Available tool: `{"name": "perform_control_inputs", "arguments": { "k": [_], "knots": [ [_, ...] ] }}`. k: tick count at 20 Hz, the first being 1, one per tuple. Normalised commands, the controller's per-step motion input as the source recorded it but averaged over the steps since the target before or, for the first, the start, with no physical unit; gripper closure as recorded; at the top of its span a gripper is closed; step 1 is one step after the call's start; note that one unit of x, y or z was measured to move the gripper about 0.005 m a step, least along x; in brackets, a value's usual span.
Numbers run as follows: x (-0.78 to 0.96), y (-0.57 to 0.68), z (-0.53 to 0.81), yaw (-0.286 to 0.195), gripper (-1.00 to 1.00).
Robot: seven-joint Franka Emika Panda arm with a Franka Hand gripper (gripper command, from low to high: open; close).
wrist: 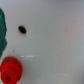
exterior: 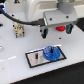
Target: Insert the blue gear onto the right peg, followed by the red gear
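The blue gear (exterior: 51, 53) lies flat on the grey black-edged plate (exterior: 31, 60), seated on the right peg, whose dark tip shows through its hub. The left peg (exterior: 36, 55) stands bare on the plate. The red gear (exterior: 60, 28) lies on the white table beyond the plate, between my teal fingers. My gripper (exterior: 56, 31) hangs low over it, open and empty. In the wrist view the red gear (wrist: 11, 69) sits near a corner of the picture. One teal finger (wrist: 2, 30) shows at the edge, apart from the gear.
A small beige and white block (exterior: 19, 30) stands on the table at the exterior view's left, with a black cable in front of its top. A small dark spot (wrist: 22, 29) marks the white table in the wrist view.
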Motion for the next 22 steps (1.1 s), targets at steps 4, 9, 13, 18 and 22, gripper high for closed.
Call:
{"name": "perform_control_inputs", "arguments": {
  "k": [4, 9, 13, 18, 22],
  "knots": [
    [-0.54, 0.48, 0.0, 0.0, -1.0],
    [-0.48, 0.44, -0.02, 0.0, -1.0],
    [-0.42, 0.4, -0.08, 0.0, -1.0],
    [-0.43, 0.29, -0.13, 0.0, -1.0],
    [-0.44, 0.14, -0.27, 0.0, -1.0]
  ]
}}
